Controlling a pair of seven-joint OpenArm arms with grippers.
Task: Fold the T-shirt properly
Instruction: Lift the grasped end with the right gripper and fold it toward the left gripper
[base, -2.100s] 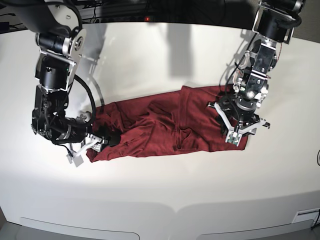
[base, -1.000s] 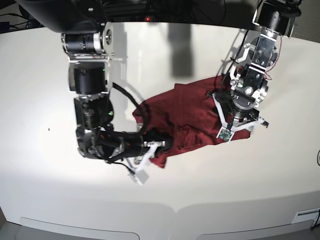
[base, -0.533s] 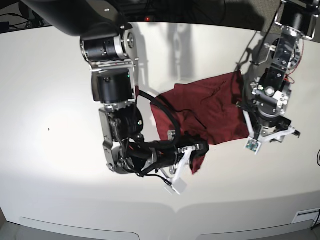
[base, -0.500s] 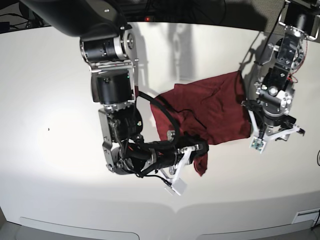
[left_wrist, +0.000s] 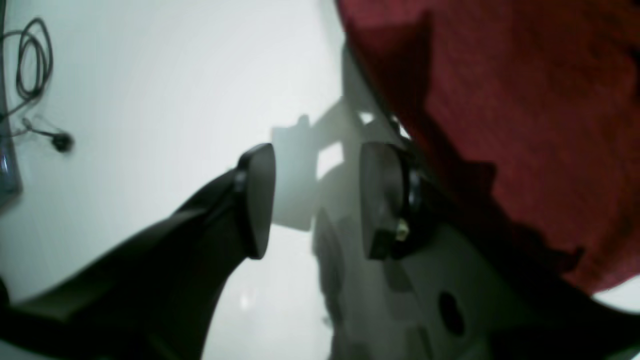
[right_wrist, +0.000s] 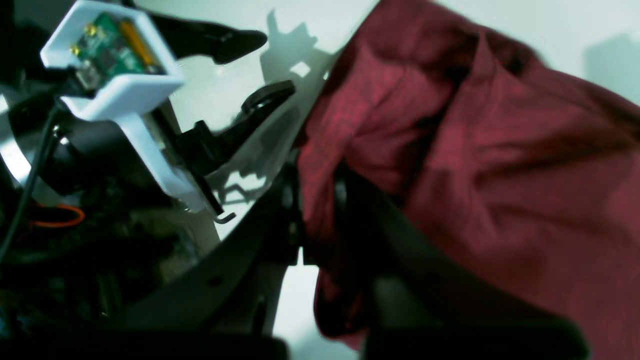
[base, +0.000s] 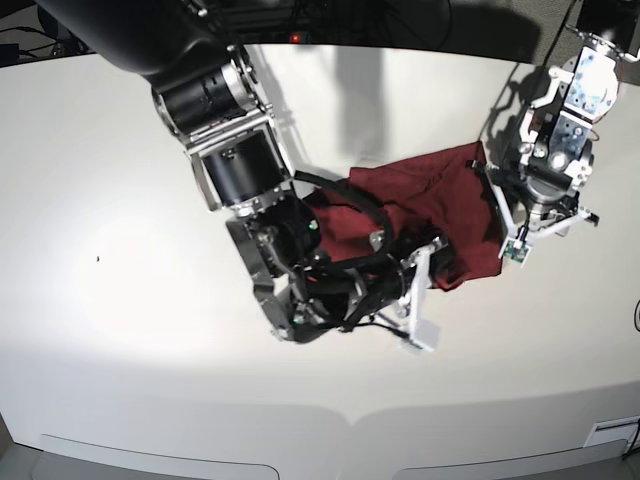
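Note:
The T-shirt (base: 430, 195) is a dark red heap of wrinkled cloth at the right of the white table, doubled over on itself. My right gripper (base: 440, 265) is shut on a fold of the T-shirt (right_wrist: 450, 150), and in the right wrist view the cloth runs between its black fingers (right_wrist: 287, 200). My left gripper (base: 543, 222) stands just off the shirt's right edge, open. In the left wrist view its two pads (left_wrist: 257, 200) hold only bare table between them, with the T-shirt (left_wrist: 525, 110) to one side.
The right arm's bulky black links (base: 235, 170) reach across the middle of the table (base: 120, 330). The left arm's white camera housing (right_wrist: 110, 65) sits close to my right gripper. A thin black cable (left_wrist: 30, 65) lies at the table's edge.
My right arm has swung further toward my left arm, dragging the shirt's end over the rest of the cloth. The left arm has moved slightly up and stays open beside the shirt.

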